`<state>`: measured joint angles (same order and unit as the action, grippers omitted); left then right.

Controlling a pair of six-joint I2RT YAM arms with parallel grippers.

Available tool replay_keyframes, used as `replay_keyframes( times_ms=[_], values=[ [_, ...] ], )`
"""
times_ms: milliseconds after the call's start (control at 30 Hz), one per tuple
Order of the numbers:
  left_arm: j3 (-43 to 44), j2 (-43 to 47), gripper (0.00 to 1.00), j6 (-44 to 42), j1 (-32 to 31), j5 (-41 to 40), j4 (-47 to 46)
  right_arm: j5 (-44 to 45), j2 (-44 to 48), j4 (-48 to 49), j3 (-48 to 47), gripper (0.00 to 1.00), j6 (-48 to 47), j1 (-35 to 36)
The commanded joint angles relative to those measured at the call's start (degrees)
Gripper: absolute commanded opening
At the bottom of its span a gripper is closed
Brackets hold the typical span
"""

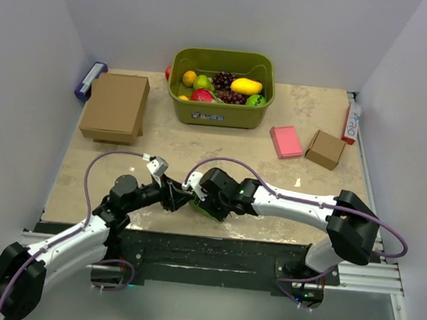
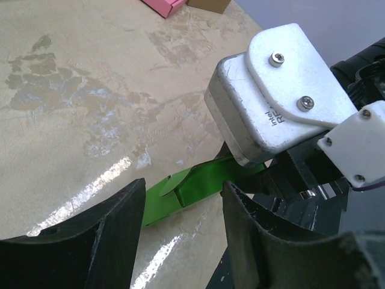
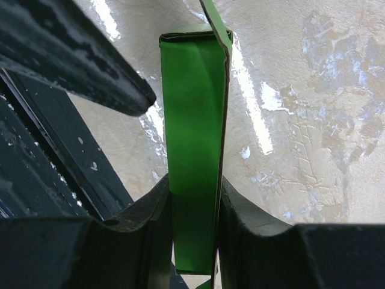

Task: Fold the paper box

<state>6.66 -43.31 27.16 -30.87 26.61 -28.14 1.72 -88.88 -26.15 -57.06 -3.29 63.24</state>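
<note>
The bright green thin paper box point(image 3: 192, 108) sits low in the centre of the top view, where the two arms meet at the near edge of the beige marbled tabletop point(image 2: 90, 90).

In the right wrist view it runs up the middle of the frame as a long, narrow green panel. It has a creased edge across the top, and a loose flap edge rises at the upper right. The right gripper point(image 3: 194, 189) is closed on the panel's lower part, with one dark finger pressed to each side.

The left gripper point(image 2: 183, 191) is about half open and holds nothing. In its own view the green card is held off the table by the right gripper, between and beyond its two black fingers point(image 2: 102, 247). The right arm's silver camera housing point(image 2: 264, 102) looms over the far end of the card. One of the left gripper's fingers also shows at the upper left of the right wrist view, close beside the box; whether it touches cannot be told.

The task looks partly done. The sheet appears to have been brought into a narrow, flattened sleeve with sharp creases. It is not a closed block yet, because at least one flap stands free and the pointed tab at the lower centre of the left wrist view lies untucked. What seems left is turning in the loose flaps and pressing the shape shut. How the hidden end under the right gripper is folded cannot be seen.
</note>
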Motion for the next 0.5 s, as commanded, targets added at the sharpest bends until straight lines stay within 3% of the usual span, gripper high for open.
replay_keyframes(
  times_ms=[0,467],
  values=[
    [0.20,-1.69,0.58,-2.72,-0.77,1.86,-5.78,-0.84,-0.86,0.22,-1.74,0.24,-0.84,-0.49],
    [0.38,-0.90,0.33,-3.78,-2.35,2.39,-5.44,-0.57,-1.38,0.05,-1.83,0.24,-0.84,-0.58]
  ],
)
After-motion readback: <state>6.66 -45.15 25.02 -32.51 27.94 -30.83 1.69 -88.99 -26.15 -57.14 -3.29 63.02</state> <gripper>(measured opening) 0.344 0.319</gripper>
